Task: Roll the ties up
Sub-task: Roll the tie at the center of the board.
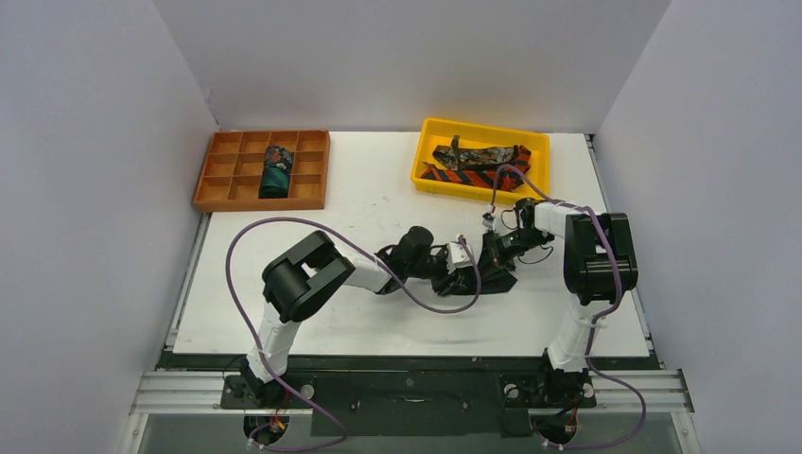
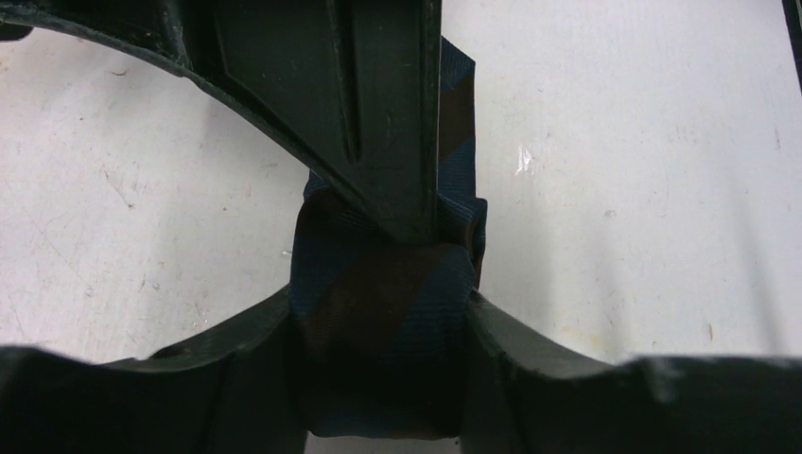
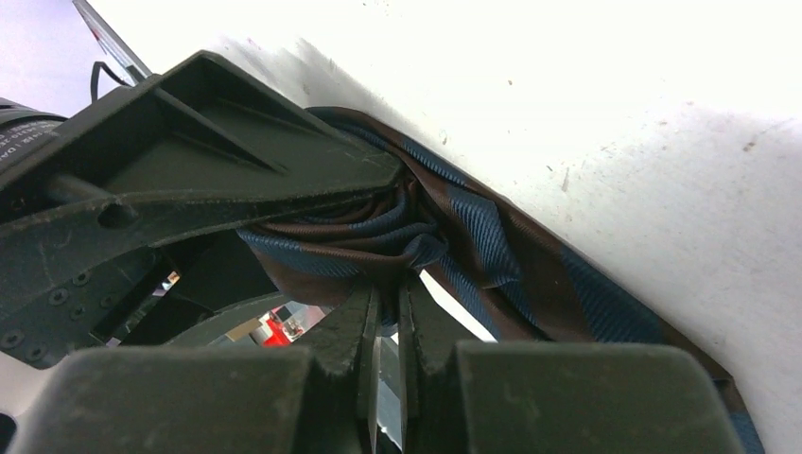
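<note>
A navy tie with brown stripes point(image 1: 499, 280) lies mid-table, partly rolled. My left gripper point(image 1: 465, 265) is partly open around the rolled part point(image 2: 383, 322), with one finger against each side of the roll. My right gripper point(image 1: 492, 248) is shut on a bunched fold of the same tie point(image 3: 492, 236), pinched at its fingertips point(image 3: 388, 303). The right gripper's finger point(image 2: 378, 113) crosses above the roll in the left wrist view. A red-orange striped tie point(image 1: 468, 178) and a mottled brown tie point(image 1: 484, 155) lie in the yellow bin point(image 1: 430, 132). A dark teal rolled tie point(image 1: 276, 172) sits in the orange divided tray point(image 1: 217, 170).
The tray stands at the back left and the yellow bin at the back right of the white table. Purple cables point(image 1: 284, 225) loop over both arms. Grey walls close in the left, right and back sides.
</note>
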Motion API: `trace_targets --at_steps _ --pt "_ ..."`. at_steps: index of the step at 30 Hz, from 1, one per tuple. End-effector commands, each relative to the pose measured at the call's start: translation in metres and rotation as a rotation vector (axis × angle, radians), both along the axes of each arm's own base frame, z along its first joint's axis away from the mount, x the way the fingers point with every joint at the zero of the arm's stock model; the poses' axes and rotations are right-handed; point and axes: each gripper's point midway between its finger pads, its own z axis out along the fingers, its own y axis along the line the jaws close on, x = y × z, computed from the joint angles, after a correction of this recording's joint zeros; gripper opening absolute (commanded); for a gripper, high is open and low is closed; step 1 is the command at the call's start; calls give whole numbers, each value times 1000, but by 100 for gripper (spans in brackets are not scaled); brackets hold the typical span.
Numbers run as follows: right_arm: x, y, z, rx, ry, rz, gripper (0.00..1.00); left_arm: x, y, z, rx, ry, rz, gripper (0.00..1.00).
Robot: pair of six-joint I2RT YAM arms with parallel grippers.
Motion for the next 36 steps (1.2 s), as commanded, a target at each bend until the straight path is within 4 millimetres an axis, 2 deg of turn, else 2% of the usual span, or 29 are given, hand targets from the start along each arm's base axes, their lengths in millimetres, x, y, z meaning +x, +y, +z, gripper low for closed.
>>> trace_targets --at_steps 1,2,6,10,14,20,22,24,26,28,29,31,32,34,36 --pt "8 -21 -38 -189 -79 41 0 -19 35 -48 121 146 19 50" --pt "7 -26 -41 -219 -77 43 0 -17 31 -38 87 132 11 53" --pt "10 -48 -58 -369 -67 42 0 -14 23 -24 29 95 -28 57" --pt "14 -55 -66 -431 -39 43 0 -12 7 -12 -22 69 -68 58" --pt "15 -53 -66 -478 -47 82 0 -14 -4 -4 -57 31 -115 59" --pt "12 -44 -69 -540 -53 177 0 -14 -11 -4 -87 -2 -126 60" --pt "12 -38 -69 -533 -61 200 0 -14 -11 -7 -84 1 -120 56" --pt "13 -29 -67 -511 -78 222 0 -14 -10 -8 -79 14 -101 44" --pt "16 -12 -59 -436 -112 235 0 -12 -4 -11 -35 29 -66 22" --pt "18 2 -46 -353 -143 221 0 -10 8 -19 49 58 -6 13" --pt "19 7 -39 -315 -154 217 0 -11 19 -26 118 93 35 12" --pt "23 8 -21 -272 -203 203 11 -15 36 -36 208 122 76 9" --pt "28 4 -7 -259 -239 179 22 -20 46 -43 244 135 84 9" --pt "28 -2 11 -223 -262 145 32 -25 63 -55 321 149 110 8" --pt "26 -7 28 -165 -259 109 39 -31 75 -63 371 173 120 8"
